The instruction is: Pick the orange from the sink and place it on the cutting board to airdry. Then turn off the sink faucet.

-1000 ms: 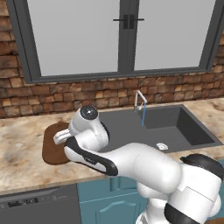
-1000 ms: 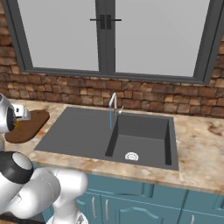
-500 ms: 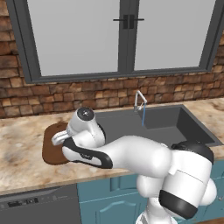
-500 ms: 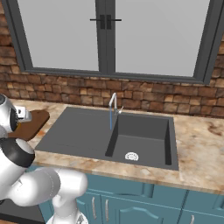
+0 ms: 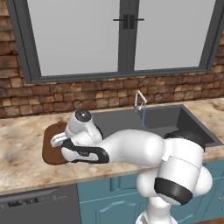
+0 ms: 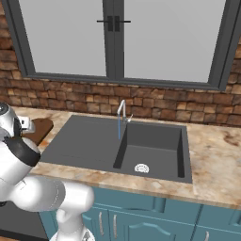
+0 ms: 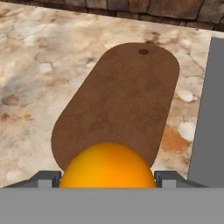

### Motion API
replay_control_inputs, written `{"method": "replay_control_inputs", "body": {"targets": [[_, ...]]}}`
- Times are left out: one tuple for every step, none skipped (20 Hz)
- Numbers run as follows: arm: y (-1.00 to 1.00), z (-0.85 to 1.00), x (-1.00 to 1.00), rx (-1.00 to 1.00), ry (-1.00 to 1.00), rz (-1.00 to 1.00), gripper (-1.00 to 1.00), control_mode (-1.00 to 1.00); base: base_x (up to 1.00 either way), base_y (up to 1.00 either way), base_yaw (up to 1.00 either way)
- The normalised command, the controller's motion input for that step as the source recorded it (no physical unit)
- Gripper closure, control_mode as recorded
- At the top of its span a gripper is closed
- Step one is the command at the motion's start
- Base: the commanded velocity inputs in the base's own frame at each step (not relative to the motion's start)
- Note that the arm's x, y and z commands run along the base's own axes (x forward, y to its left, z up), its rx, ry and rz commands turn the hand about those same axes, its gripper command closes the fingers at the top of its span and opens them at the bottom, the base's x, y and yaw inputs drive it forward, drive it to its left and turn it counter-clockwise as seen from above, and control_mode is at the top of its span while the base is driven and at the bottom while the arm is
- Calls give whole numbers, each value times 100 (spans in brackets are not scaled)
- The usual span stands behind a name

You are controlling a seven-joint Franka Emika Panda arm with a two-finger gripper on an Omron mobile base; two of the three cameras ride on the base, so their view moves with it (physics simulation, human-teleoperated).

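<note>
Hand view looks down past my pincer (image 7: pixel 107 177) at the orange (image 7: pixel 107 165), a smooth, glossy ball of bright orange, paler and more yellow across its top and deeper toward the sides. It sits between my two dark finger tips (image 7: pixel 46 178), one showing at each flank, so I am pinching it. Beyond it lies the cutting board (image 7: pixel 120 100), a dark brown wooden slab with rounded ends and a small dark hole near its far end. The orange covers the board's near end in this view; whether it touches the wood I cannot tell. Speckled beige bench (image 7: pixel 35 74) surrounds the board, and the grey edge of the sink (image 7: pixel 210 118) runs along the right side.

From the left base view, my arm reaches leftward over the bench (image 5: pixel 22 153), with the hand above the cutting board (image 5: pixel 49 151), which lies just beside the sink's left rim. The sink (image 5: pixel 175 120) is a wide, dark grey basin. The sink faucet (image 5: pixel 139 99), a thin silver gooseneck, stands at the back rim with a thin blue stream falling from its spout.

From the right base view, the sink (image 6: pixel 94 141) shows a shallow left part and a deeper right part with a small white drain mark on the floor. The sink faucet (image 6: pixel 122 109) is running there too, and the cutting board (image 6: pixel 40 129) peeks out beside my arm at the left.
</note>
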Motion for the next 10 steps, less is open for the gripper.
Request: {"method": "replay_control_inputs", "body": {"targets": [[8, -16, 9, 0, 2, 0, 100, -100, 0, 0, 0], [9, -17, 8, 0, 2, 0, 100, -100, 0, 0, 0], [9, -17, 9, 0, 3, 0, 100, -100, 0, 0, 0], [9, -17, 10, 0, 3, 0, 100, -100, 0, 0, 0], [9, -16, 11, 0, 3, 0, 100, -100, 0, 0, 0], [9, -17, 12, 0, 4, 0, 100, -100, 0, 0, 0], [8, -17, 12, 0, 4, 0, 100, -100, 0, 0, 0], [10, -17, 13, 0, 4, 0, 100, -100, 0, 0, 0], [10, -18, 14, 0, 4, 0, 100, -100, 0, 0, 0], [12, -17, 16, 0, 4, 0, 100, -100, 0, 0, 0]]}}
